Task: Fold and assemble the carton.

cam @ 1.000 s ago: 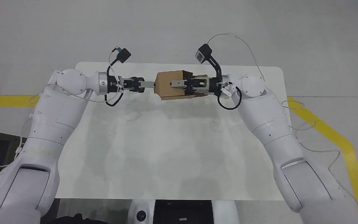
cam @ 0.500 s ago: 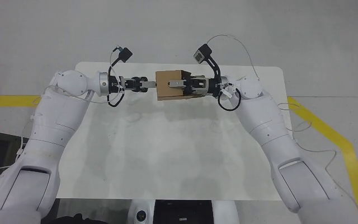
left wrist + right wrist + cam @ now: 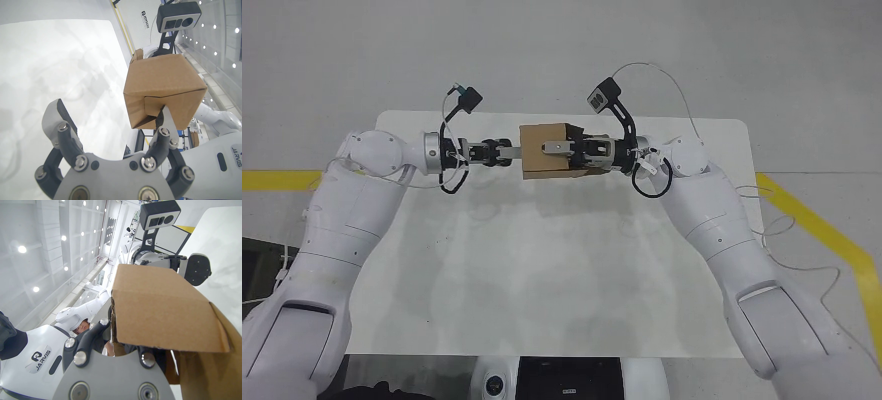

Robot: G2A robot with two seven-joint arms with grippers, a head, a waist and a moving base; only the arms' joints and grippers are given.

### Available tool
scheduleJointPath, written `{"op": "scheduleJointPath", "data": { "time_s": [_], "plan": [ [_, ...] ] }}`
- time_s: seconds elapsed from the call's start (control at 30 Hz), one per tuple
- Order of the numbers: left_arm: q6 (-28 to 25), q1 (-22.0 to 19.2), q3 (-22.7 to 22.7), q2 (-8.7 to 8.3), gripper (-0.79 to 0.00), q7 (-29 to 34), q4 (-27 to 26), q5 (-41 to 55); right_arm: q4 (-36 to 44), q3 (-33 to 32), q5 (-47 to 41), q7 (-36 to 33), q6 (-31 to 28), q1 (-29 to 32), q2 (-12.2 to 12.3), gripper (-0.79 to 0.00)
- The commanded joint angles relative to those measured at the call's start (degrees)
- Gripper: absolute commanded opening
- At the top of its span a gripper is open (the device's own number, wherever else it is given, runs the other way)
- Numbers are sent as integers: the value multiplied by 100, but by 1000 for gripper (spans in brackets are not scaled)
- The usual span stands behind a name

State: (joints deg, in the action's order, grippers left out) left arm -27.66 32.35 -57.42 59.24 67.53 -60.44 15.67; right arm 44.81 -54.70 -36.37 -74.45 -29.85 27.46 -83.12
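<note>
A brown carton hangs above the far part of the white table, between my two arms. My right gripper is shut on it, one finger lying along its top wall. In the right wrist view the carton hides the fingertips. My left gripper is open at the carton's other end. One of its fingertips is pushed into the slit beside the end flap of the carton; the other finger stands free to the side. In the top view the left gripper touches the carton's end.
The table's near and middle surface is bare white. A yellow floor line runs off the table's right side, and another yellow strip lies to the left.
The left gripper has edged toward the carton's end. The carton, slightly tilted before, now sits squarer between the arms. The right gripper keeps its hold.
</note>
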Motion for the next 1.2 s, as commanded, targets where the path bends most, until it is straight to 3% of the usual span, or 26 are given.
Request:
{"op": "scheduleJointPath", "data": {
  "time_s": [0.0,0.9,1.17],
  "plan": [
    [-7,-3,19,10,0,-14,-3,9,-6,-10,-17,-1,3,0,-3,-785],
    [-60,-121,155,108,0,-22,74,47,-11,-110,26,-31,33,32,-2,-785],
    [-168,-122,-40,31,0,-91,225,-247,-203,-154,203,-23,93,14,29,-785]
  ]
}}
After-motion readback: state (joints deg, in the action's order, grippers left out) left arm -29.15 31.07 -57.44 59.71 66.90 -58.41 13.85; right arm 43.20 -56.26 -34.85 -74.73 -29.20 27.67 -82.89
